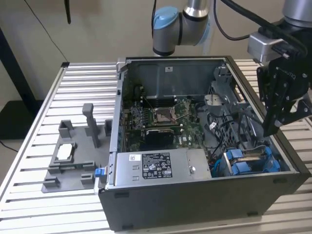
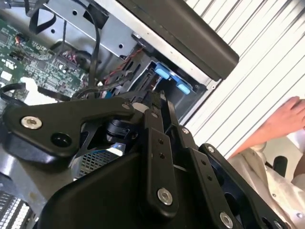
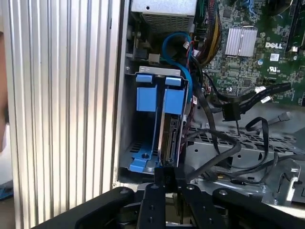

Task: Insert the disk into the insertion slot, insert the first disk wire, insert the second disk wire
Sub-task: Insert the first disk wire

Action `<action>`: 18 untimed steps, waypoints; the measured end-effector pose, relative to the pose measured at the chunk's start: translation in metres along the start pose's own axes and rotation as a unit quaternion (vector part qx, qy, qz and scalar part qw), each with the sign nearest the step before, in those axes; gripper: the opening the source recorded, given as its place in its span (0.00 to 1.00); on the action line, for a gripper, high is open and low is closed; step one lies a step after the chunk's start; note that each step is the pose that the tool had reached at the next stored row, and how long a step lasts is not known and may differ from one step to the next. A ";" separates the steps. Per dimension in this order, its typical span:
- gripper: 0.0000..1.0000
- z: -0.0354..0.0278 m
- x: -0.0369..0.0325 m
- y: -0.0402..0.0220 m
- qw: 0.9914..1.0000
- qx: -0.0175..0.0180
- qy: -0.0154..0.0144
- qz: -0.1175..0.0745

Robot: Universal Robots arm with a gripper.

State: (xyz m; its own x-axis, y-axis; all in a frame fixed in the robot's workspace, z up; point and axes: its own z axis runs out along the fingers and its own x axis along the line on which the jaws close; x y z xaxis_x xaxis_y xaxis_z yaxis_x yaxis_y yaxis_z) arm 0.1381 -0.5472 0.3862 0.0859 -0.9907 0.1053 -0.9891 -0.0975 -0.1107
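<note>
The disk (image 3: 169, 136) stands edge-on in its blue carrier (image 3: 174, 98) inside the insertion slot (image 3: 127, 119), the grey metal cage at the corner of the open computer case (image 1: 195, 200). In the exterior view the disk (image 1: 251, 156) lies between blue end tabs at the case's right front. My gripper (image 1: 269, 130) hangs above the case's right side, over the cage, nearly shut, most likely on something thin. Its fingertips (image 3: 167, 175) point down at the disk's carrier without touching it. A loose black wire with a connector (image 3: 230, 113) lies beside the cage.
A second blue carrier (image 3: 145, 93) sits in the cage beside the disk. The grey labelled power-supply box (image 1: 156, 165) fills the case's front, the motherboard (image 1: 165, 119) behind it. A grey fixture (image 1: 73, 156) stands on the slatted table (image 1: 29, 195). A person's hand (image 2: 286, 119) rests nearby.
</note>
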 end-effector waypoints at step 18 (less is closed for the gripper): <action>0.19 0.0063 -0.0037 -0.0055 0.999 -0.038 -0.002 0.000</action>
State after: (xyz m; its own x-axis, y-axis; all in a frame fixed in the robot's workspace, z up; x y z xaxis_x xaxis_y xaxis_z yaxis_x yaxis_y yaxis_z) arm 0.1440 -0.5436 0.3802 0.0870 -0.9911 0.1007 -0.9952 -0.0910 -0.0353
